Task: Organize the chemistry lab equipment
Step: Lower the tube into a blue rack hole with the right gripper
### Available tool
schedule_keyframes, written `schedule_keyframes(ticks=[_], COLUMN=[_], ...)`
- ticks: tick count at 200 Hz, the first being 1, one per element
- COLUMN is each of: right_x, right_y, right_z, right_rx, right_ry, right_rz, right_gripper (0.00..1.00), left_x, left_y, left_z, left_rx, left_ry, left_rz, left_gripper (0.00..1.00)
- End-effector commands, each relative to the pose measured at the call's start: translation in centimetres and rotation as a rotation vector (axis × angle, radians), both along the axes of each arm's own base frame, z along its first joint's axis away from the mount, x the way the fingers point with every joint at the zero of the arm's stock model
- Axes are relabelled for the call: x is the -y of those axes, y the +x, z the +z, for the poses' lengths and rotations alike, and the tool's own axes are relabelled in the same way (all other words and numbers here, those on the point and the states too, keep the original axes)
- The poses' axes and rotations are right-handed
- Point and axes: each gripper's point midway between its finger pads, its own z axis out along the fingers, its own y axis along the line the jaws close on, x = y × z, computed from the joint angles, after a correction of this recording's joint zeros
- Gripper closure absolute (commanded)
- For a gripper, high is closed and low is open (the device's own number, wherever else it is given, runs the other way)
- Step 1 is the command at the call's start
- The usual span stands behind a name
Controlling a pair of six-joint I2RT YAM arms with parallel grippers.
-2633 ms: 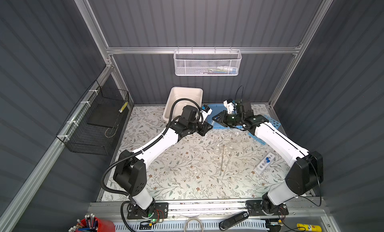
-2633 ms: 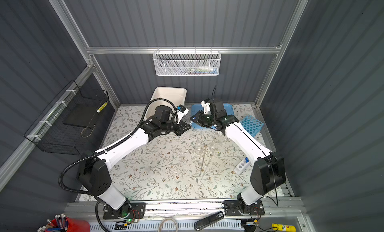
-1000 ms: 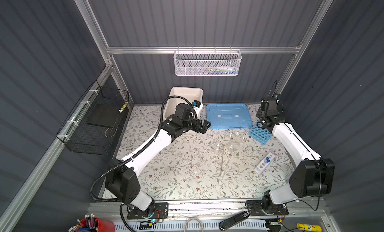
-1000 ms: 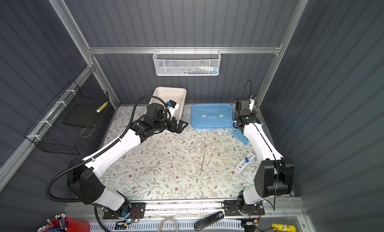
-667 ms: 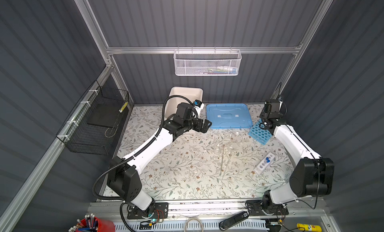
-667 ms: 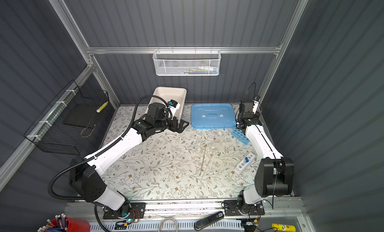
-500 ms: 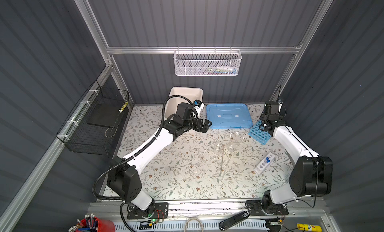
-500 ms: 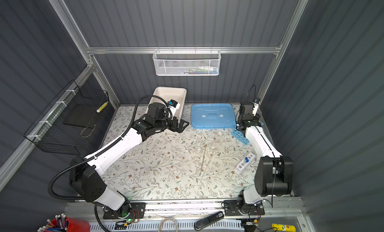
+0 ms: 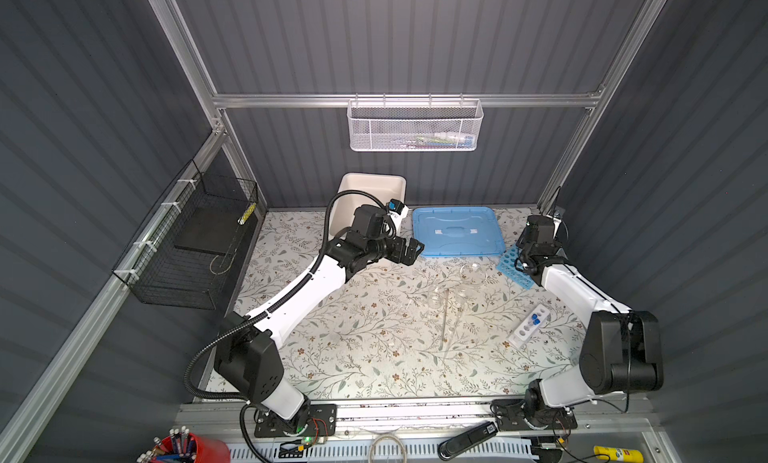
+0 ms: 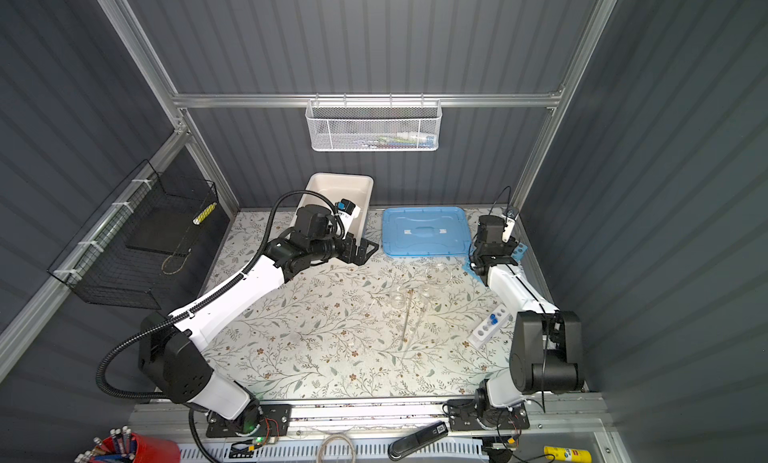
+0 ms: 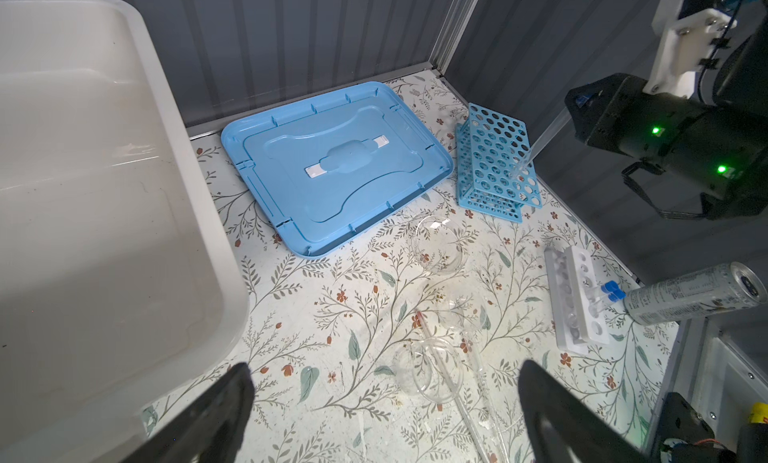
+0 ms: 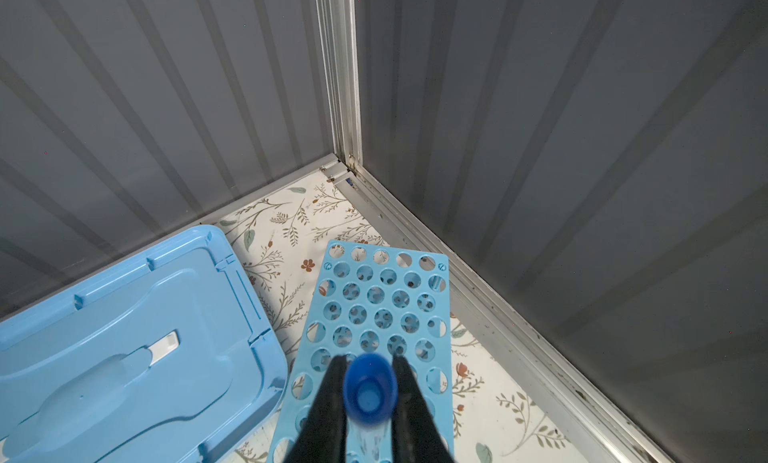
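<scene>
My right gripper [image 12: 368, 382] is shut on a clear blue-capped test tube [image 12: 370, 388], held upright over the sky-blue many-holed rack [image 12: 382, 299] in the back right corner. In the left wrist view the tube [image 11: 540, 145] slants down, its tip touching the rack [image 11: 494, 157]; whether it sits in a hole I cannot tell. My left gripper [image 9: 411, 251] hangs open and empty beside the tub. Clear beakers [image 11: 438, 245] [image 11: 428, 369] and a thin glass rod [image 11: 449, 378] lie mid-table. The small white tube rack [image 9: 528, 326] holds two blue-capped tubes [image 11: 611, 290].
A large white tub [image 9: 370, 182] stands at the back, its blue lid [image 9: 457, 232] flat on the table beside it. A drink can [image 11: 685, 299] lies beyond the white rack. The corner walls stand close behind the sky-blue rack. A red cup of pens [image 9: 187, 448] sits below the front rail.
My right gripper has come down and to the right over the sky-blue rack with the tube in it. My left gripper edged slightly left, then held still, open.
</scene>
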Motion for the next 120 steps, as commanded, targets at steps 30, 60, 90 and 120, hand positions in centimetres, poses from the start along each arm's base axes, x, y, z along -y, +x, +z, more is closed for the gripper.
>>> schedule_keyframes(ticks=[30,60,90,120], right_x=[0.0,-0.3,-1.1,-1.7], right_y=[-0.3,-0.5,-0.9,-1.1], right_z=[0.3,-0.3,-0.5,-1.0], right_rx=[0.071,0.063,0.09,0.097], right_ry=[-0.029,-0.037,-0.073,-0.094], right_rz=[0.013,0.034,0.07,0.09], right_gripper=[0.88,0.88,0.87,0.86], left_x=[0.0,0.0,0.1,0.1], left_y=[-0.2,-0.3,-0.3,-0.4], left_z=[1.2,1.1,1.3,1.6], left_rx=[-0.003,-0.006,-0.006,0.0], left_ry=[-0.034,-0.039,-0.045,-0.052], left_rz=[-0.005,-0.008,-0.012,-0.014], left_gripper=[0.0,0.0,0.0,0.0])
